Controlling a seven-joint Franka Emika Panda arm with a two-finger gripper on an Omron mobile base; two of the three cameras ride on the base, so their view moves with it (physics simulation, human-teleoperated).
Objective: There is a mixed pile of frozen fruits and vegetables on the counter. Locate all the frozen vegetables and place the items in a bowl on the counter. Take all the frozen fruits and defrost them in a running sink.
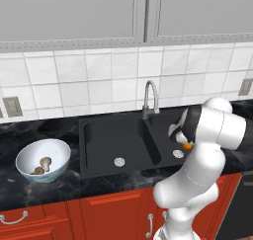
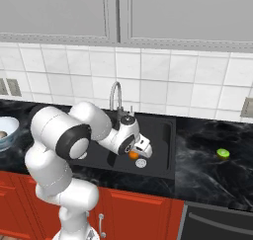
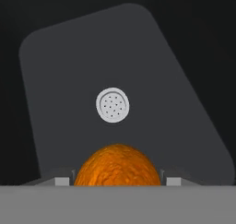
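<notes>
My gripper [image 2: 135,153] is shut on the orange frozen fruit [image 2: 133,155], holding it above the right basin of the black sink [image 2: 160,133], close to the round drain [image 2: 141,163]. In the hand view the orange ball [image 3: 117,165] sits between the fingertips [image 3: 62,181], with the drain [image 3: 113,105] below. From the left base the ball [image 1: 188,145] peeks out under the hand. The lime green fruit [image 2: 223,153] lies on the black counter [image 2: 207,170] right of the sink. Two tan frozen vegetables [image 1: 45,161] rest inside the bowl [image 1: 27,154] left of the sink.
The silver gooseneck faucet [image 1: 150,98] stands behind the divider between the two basins; I see no water coming from it. The left basin has its own drain [image 1: 119,161]. Red cabinets [image 1: 113,214] run below the counter, and a tiled wall rises behind it.
</notes>
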